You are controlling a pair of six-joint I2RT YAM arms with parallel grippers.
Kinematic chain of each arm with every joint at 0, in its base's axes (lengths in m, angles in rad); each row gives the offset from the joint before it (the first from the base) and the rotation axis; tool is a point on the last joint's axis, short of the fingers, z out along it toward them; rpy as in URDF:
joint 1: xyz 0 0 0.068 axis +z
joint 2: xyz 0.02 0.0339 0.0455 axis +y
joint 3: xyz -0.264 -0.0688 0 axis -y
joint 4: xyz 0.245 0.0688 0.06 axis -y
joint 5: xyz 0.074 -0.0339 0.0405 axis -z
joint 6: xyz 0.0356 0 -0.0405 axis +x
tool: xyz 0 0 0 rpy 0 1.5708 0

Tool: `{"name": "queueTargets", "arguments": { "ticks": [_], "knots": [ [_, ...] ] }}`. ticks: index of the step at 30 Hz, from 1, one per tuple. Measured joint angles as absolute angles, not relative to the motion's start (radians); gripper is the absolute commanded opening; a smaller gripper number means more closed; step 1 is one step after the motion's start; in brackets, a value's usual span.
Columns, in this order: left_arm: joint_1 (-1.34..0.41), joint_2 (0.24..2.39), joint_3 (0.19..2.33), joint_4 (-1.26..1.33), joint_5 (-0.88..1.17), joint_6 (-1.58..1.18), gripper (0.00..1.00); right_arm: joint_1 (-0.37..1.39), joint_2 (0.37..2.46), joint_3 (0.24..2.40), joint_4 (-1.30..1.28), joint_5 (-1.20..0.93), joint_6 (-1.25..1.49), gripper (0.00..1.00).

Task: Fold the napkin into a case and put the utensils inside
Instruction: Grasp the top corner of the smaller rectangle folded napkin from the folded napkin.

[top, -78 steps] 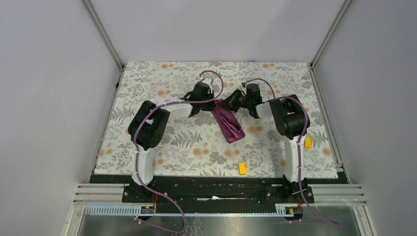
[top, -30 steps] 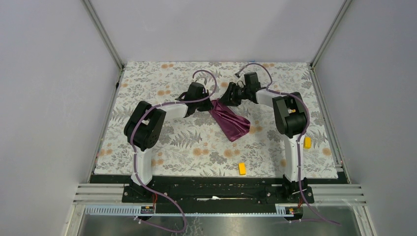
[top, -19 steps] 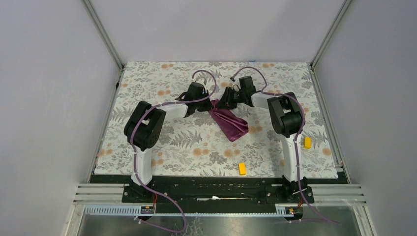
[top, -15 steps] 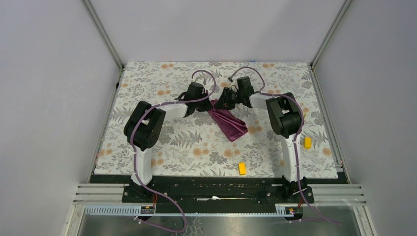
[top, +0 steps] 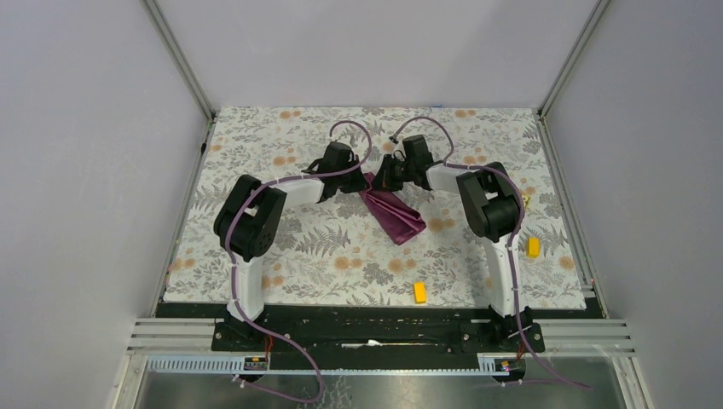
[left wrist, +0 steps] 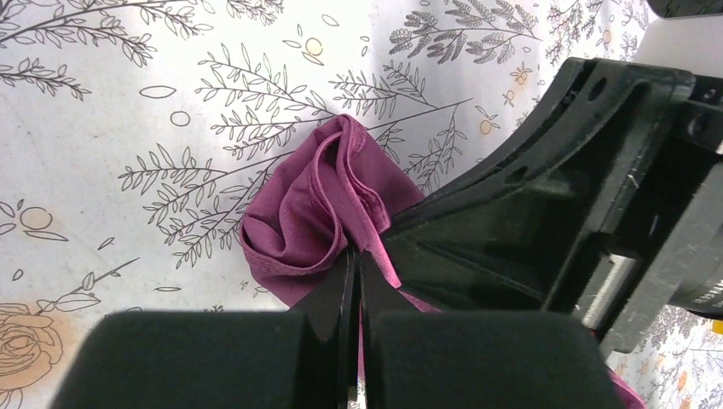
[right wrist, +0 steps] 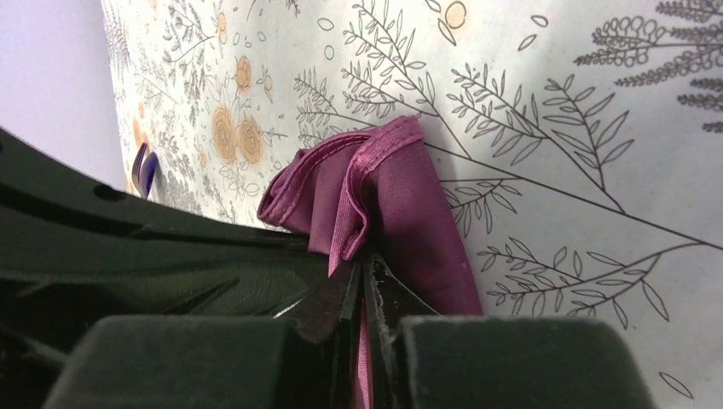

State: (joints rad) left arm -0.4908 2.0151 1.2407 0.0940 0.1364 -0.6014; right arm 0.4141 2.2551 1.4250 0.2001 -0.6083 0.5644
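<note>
Step in hand: folding, early stage (no case formed yet). The napkin [top: 394, 215] is a crumpled diagonal strip on the desk [top: 281, 256], running from far-centre toward near-right. The left tool [left wrist: 354, 274] is clamped together on the cloth's far end. The right tool [right wrist: 365, 290] pinches the same bunched end just beside it, fingers together on a hemmed edge. The two tools nearly touch. Next move, my read: lift and draw the two pinch points apart so the cloth spreads flat, then fold it into a narrow band. That needs each tool on a separate corner, which the wrist views don't confirm. Utensils: can't pick them out from overhead. Yellow blocks [top: 419, 292] sit well apart from the cloth.
</note>
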Motion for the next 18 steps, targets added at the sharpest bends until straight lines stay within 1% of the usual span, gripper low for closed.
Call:
{"name": "queueTargets", "arguments": {
  "ticks": [3,5,10,15,18],
  "knots": [
    [-0.490,2.006,1.241,0.090,0.134,-0.612,0.00,0.425,2.260,1.454,0.158,-0.571,0.569,0.06],
    [-0.487,1.993,1.241,0.073,0.131,-0.624,0.00,0.430,2.260,1.453,0.160,-0.565,0.578,0.09],
    [-0.471,1.985,1.241,0.046,0.132,-0.651,0.00,0.419,2.231,1.377,0.228,-0.615,0.650,0.23],
    [-0.462,1.985,1.239,0.046,0.140,-0.661,0.00,0.384,2.226,1.338,0.295,-0.708,0.746,0.24],
    [-0.460,1.985,1.236,0.047,0.148,-0.661,0.00,0.368,2.228,1.340,0.352,-0.752,0.794,0.20]
  ]
}}
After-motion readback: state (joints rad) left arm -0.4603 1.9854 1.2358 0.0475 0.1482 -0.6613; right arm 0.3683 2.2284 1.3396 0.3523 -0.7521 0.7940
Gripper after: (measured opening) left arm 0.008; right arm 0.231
